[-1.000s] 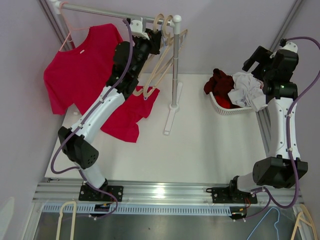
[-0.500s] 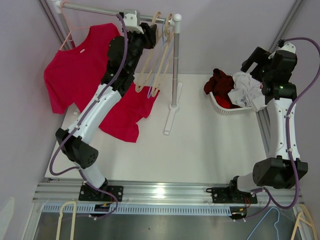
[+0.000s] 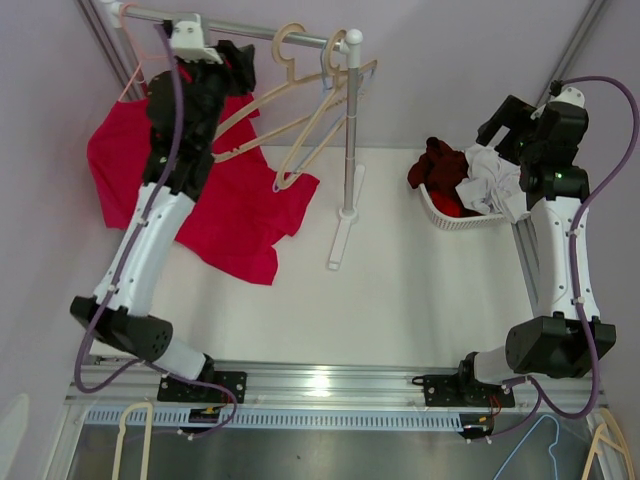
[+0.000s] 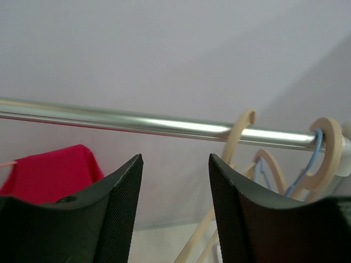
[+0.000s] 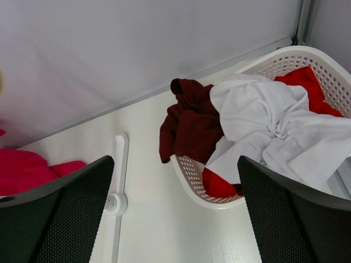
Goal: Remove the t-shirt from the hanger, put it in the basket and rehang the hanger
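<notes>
Where the left gripper (image 4: 173, 186) stands: just under the rail (image 4: 137, 123), which crosses beyond its fingertips. Within the last second it has travelled from the post end of the rail toward the wall end.
Left jaws: apart, with nothing between them. A second ago they were nearly together.
Beige hanger (image 3: 285, 45): hooked on the rail just to this gripper's right and hanging free. A second ago it sat at the gripper itself, so it is judged released.
Hung t-shirt (image 3: 115, 160): red, to the gripper's left and below it, draped on a pink hanger (image 3: 133, 78) that hooks the rail. It is not off yet.
Second red shirt (image 3: 250, 225): lies on the table (image 3: 420, 290) below the gripper, on no hanger.
Right gripper (image 5: 175, 219): jaws wide apart and empty, above the basket (image 5: 192, 175) of clothes, unmoved over the second and well apart from the left.
Meaning for task: the left arm is free and closing on the hung t-shirt. The next step is probably a grip at its collar or hanger.
Risk: the cloth may snag on the hanger's shoulders.
</notes>
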